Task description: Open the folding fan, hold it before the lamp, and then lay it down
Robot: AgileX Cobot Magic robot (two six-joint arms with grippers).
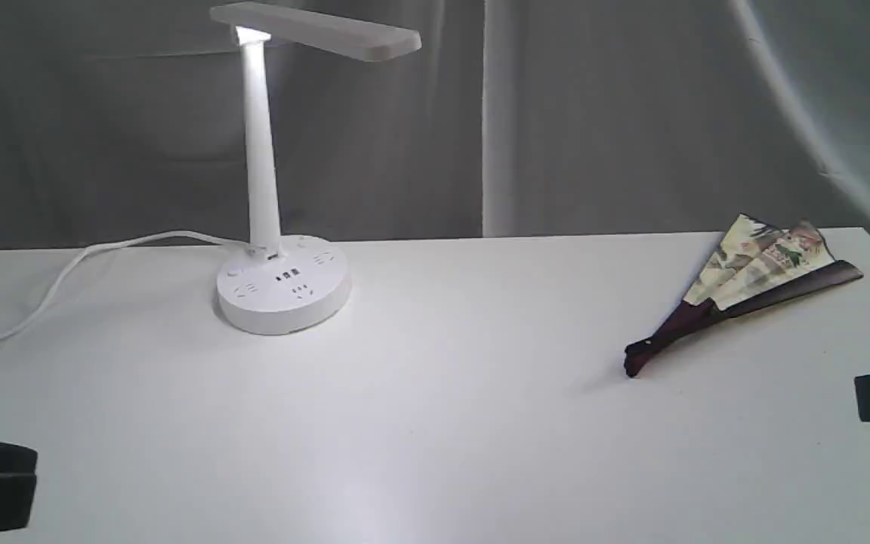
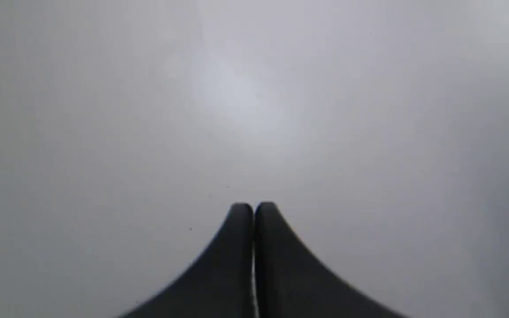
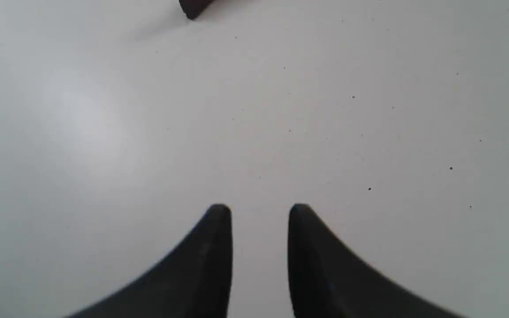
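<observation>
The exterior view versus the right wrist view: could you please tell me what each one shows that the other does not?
Only the exterior view shows the lamp, its cord and the folding fan with its painted leaf partly spread. Only the right wrist view shows the right gripper with its jaws standing apart and nothing between them. Both show the white table, the fan's dark pivot end and part of the right gripper.

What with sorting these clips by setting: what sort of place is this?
Probably a staged test bench, not a home: a plain white table, a grey curtain backdrop, and just a lamp and fan on it.
</observation>
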